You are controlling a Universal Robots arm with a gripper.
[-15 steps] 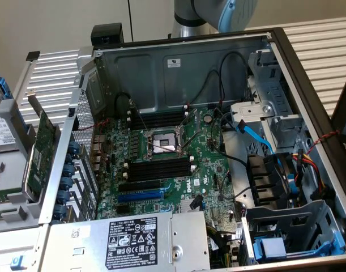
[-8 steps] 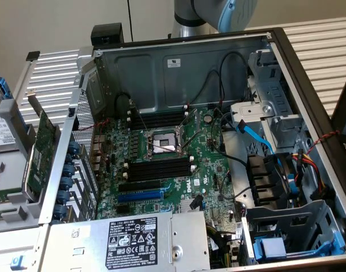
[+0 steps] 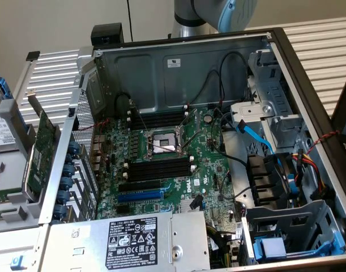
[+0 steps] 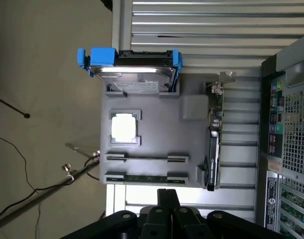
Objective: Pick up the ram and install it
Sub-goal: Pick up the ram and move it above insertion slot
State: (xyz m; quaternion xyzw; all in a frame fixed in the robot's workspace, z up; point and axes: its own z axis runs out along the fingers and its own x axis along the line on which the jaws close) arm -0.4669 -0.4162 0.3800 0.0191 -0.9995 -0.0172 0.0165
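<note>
Hovering over the grey tray (image 4: 156, 137), our claw (image 4: 167, 195) is pressed together and empty. The ram (image 4: 146, 177) lies in the tray groove nearest it. We judge that coming down like this would knock the stick, not grip it. The expansion card (image 4: 214, 144) stands just beside its end, crowding any approach; the hard drive (image 4: 132, 72) sits well apart.

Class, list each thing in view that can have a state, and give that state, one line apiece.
Long, narrow green ram stick: resting in the grey tray's holder, not gripped.
Black gripper: shut, holding nothing.
Grey metal computer case: side open.
Long black memory slots: empty.
</note>
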